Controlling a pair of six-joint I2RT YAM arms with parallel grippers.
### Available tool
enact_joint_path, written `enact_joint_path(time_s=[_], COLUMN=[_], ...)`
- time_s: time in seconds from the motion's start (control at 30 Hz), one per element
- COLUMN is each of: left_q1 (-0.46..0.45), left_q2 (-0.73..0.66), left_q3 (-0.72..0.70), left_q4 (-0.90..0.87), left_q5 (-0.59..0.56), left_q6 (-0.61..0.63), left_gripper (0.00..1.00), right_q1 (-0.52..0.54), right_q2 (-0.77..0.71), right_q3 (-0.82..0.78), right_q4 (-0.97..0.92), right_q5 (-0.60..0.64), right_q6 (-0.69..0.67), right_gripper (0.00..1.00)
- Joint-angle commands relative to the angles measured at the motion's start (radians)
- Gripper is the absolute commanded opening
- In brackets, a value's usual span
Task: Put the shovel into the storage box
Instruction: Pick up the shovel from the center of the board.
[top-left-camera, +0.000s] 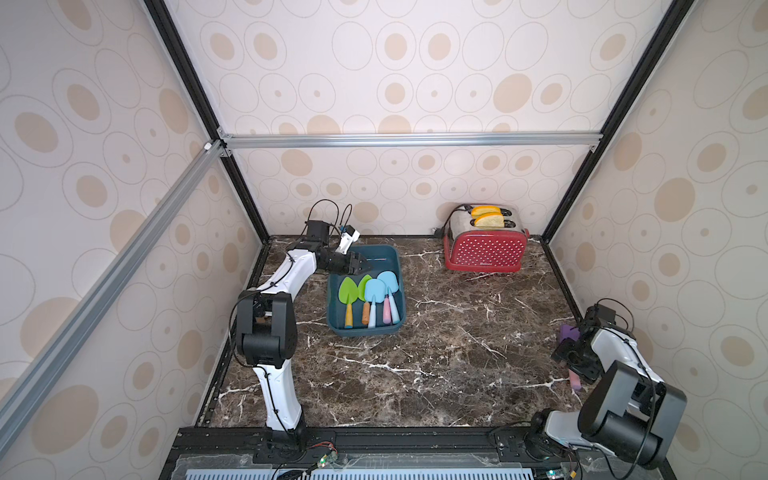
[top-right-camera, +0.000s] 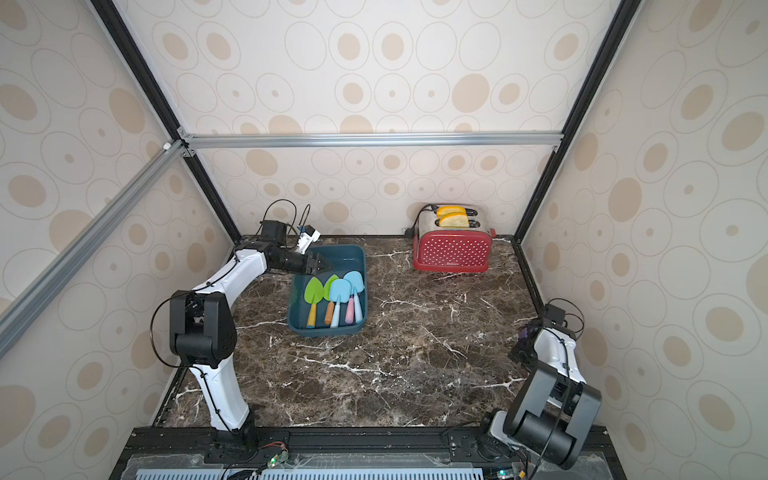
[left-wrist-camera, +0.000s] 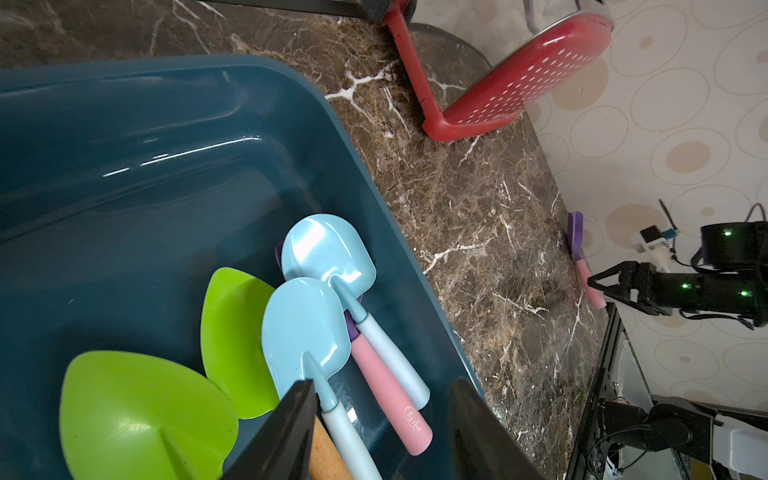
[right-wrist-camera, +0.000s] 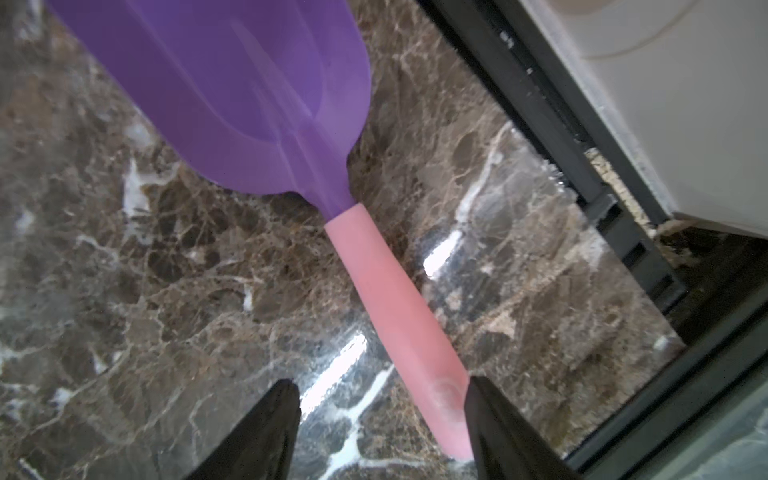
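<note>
The storage box, a dark teal tub, sits at the table's left rear and holds several toy shovels, green and light blue. My left gripper hovers open over the box's far half. Nothing is between its fingers; the shovels lie below them on the box floor. A purple shovel with a pink handle lies on the table by the right edge. My right gripper is open just above it. The handle's end sits between the jaws, close to one finger.
A red dotted toaster with bread slices in its slots stands at the back right against the wall. Patterned walls and a black frame rail close in the dark marble table; the purple shovel lies close to the rail.
</note>
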Motion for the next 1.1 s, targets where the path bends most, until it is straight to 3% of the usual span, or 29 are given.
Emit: enact_joint_path(time_s=[0.0, 0.23, 0.33, 0.53, 0.77, 1.07], left_q1=[0.008, 0.009, 0.009, 0.012, 0.013, 0.012], left_q2=[-0.039, -0.061, -0.077, -0.102, -0.122, -0.164], left_q3=[-0.019, -0.038, -0.046, -0.064, -0.088, -0.153], left_q4=[0.031, 0.047, 0.059, 0.077, 0.112, 0.268], left_q5=[0.021, 0.023, 0.03, 0.03, 0.045, 0.109], left_q6=[-0.018, -0.02, -0.023, -0.033, -0.06, -0.171], left_gripper=[0.55, 0.55, 0.55, 0.56, 0.56, 0.59], right_q1=[-0.031, -0.086, -0.087, -0.087, -0.056, 0.22], right_q2=[0.03, 0.08, 0.085, 0.098, 0.093, -0.031], right_q3=[-0.009, -0.012, -0.016, -0.018, -0.029, 0.024], right_q4=[0.031, 0.048, 0.051, 0.064, 0.077, 0.001], right_q5=[-0.037, -0.07, -0.09, -0.151, -0.222, -0.148], right_q6=[-0.008, -0.003, -0.005, -0.027, -0.043, -0.023], right_gripper=[0.7, 0.66, 0.5, 0.0, 0.0, 0.0])
